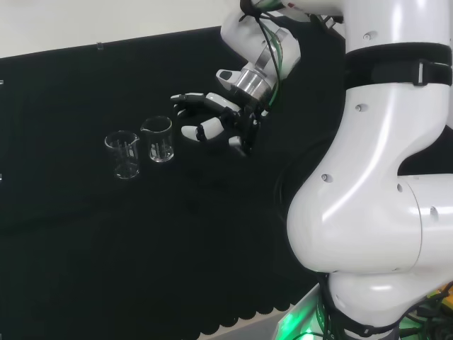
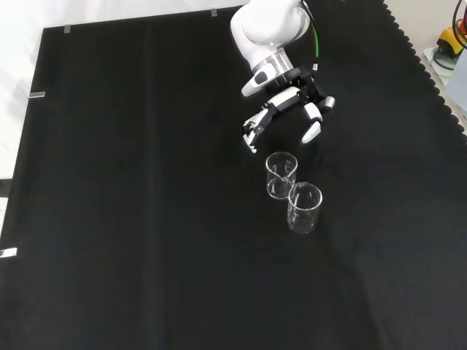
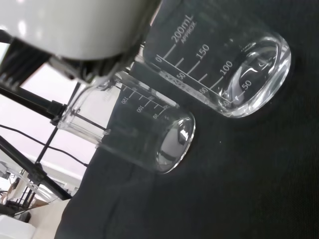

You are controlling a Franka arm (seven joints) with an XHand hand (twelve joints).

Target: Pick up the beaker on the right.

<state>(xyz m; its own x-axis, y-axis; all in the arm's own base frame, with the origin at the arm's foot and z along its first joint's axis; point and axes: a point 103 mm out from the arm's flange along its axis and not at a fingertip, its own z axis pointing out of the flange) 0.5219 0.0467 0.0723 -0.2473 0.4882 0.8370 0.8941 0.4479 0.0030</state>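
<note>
Two clear glass beakers stand upright and empty, close together on the black cloth. In the head view one beaker (image 1: 159,139) is on the right and the other beaker (image 1: 124,155) on the left. In the front view the first beaker (image 2: 281,175) stands higher and the second beaker (image 2: 304,208) lower. The hand (image 1: 212,120) hovers just right of the right beaker in the head view, fingers spread and relaxed, holding nothing; a small gap separates fingertips and glass. From the front, the hand (image 2: 286,109) sits above the beakers. The wrist view shows both beakers (image 3: 219,59) (image 3: 139,129) close up.
Black cloth (image 2: 131,219) covers the bench, with a scalloped edge at the right of the front view. The arm's white links (image 1: 382,163) fill the right of the head view. Room behind shows past the cloth edge in the wrist view.
</note>
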